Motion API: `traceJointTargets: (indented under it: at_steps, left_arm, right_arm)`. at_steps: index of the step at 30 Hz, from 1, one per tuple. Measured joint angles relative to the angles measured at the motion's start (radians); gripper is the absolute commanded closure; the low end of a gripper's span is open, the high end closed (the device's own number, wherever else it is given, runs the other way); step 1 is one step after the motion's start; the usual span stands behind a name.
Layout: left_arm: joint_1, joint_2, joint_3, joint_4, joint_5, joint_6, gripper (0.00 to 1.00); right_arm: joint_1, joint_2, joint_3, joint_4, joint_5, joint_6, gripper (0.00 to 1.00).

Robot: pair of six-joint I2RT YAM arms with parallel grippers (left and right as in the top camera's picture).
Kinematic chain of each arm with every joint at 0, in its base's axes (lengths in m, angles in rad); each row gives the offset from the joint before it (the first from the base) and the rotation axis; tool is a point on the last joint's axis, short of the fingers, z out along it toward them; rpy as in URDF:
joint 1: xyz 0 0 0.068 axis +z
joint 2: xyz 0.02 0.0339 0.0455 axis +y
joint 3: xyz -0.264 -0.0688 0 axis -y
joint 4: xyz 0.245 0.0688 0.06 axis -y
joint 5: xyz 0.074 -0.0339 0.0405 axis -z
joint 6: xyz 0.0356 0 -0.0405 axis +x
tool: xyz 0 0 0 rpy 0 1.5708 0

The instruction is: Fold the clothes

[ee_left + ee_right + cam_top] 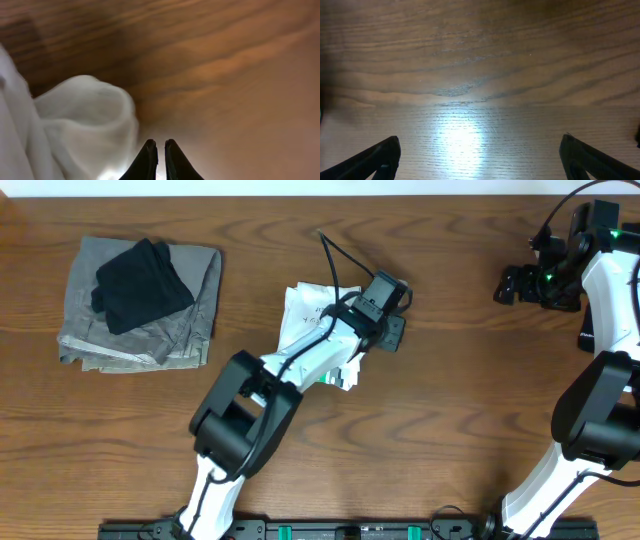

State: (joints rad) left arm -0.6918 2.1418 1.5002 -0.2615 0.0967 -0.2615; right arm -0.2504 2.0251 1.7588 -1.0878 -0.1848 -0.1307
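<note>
The white T-shirt [306, 310] lies folded into a small, rough rectangle at the middle of the wooden table [460, 400], partly hidden under my left arm; a bit of green print shows at its lower edge. My left gripper [392, 330] is at the shirt's right edge. In the left wrist view its fingers [161, 145] are pressed almost together, with a white fold of the shirt [90, 120] just to their left. My right gripper [510, 284] is at the far right back, open wide and empty over bare wood [480, 150].
A folded grey garment [180, 330] with a black garment [140, 285] on top lies at the back left. A black cable [333, 260] loops above the shirt. The right arm's base stands at the front edge, right of the middle.
</note>
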Motion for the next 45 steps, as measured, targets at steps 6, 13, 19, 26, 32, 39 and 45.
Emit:
traceJointTargets:
  at_steps: [6, 13, 19, 26, 32, 39, 45]
  left_arm:
    - [0.005, 0.039, 0.0, 0.028, -0.195, 0.0, 0.9]
    - [0.023, 0.039, 0.0, 0.035, -0.287, 0.0, 0.9]
    - [0.023, 0.039, 0.0, 0.038, -0.315, 0.002, 0.79]
    - [0.023, 0.006, 0.0, 0.034, -0.322, -0.001, 0.67]
    - [0.023, -0.072, 0.003, 0.019, -0.329, -0.002, 0.67]
    - [0.023, -0.079, 0.005, -0.079, -0.336, -0.013, 0.67]
    - [0.017, -0.079, 0.005, -0.1, -0.37, -0.034, 0.67]
  right_arm:
    - [0.0, 0.0, 0.0, 0.0, 0.0, 0.0, 0.01]
    - [0.0, 0.0, 0.0, 0.0, 0.0, 0.0, 0.01]
    - [0.0, 0.0, 0.0, 0.0, 0.0, 0.0, 0.01]
    - [0.0, 0.0, 0.0, 0.0, 0.0, 0.0, 0.01]
    - [0.0, 0.0, 0.0, 0.0, 0.0, 0.0, 0.01]
    - [0.0, 0.0, 0.0, 0.0, 0.0, 0.0, 0.01]
    - [0.0, 0.0, 0.0, 0.0, 0.0, 0.0, 0.01]
